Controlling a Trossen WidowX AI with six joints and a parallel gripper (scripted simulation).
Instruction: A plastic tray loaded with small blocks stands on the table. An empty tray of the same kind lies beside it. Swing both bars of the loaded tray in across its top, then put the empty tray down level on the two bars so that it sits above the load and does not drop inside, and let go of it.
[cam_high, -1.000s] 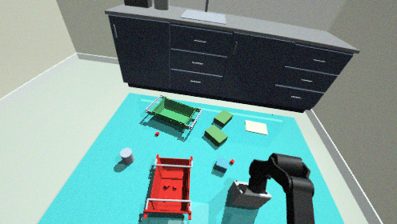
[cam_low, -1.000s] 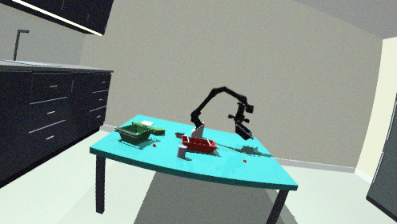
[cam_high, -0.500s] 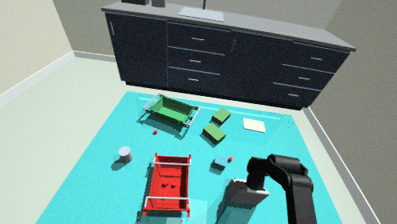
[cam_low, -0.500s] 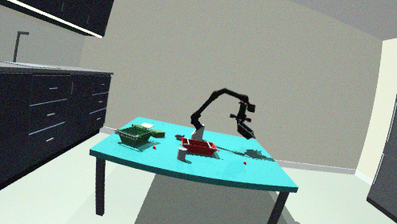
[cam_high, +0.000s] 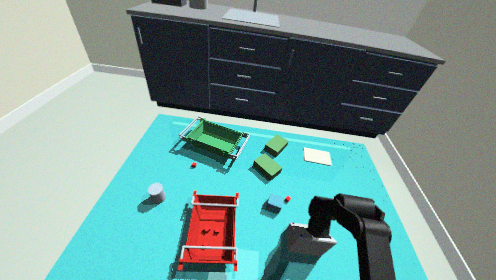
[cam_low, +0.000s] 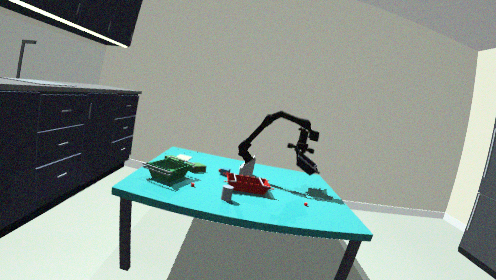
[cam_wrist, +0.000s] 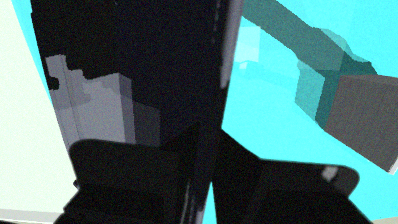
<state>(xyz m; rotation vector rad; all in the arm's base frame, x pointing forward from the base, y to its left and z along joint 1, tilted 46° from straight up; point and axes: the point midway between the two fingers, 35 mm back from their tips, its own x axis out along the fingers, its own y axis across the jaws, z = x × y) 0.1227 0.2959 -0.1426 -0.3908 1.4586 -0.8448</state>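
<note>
We see the gripper (cam_low: 306, 162) raised above the bench (cam_low: 280, 220), its fingers clamped on a dark tray (cam_wrist: 125, 60) hanging well apart from the red tray (cam_high: 210, 230).

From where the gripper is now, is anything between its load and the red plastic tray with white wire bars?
Nothing visible does. The gripper, shut on a dark flat piece, hangs well away from the red plastic tray; the arm's grey base stands beside the tray, not between.
</note>
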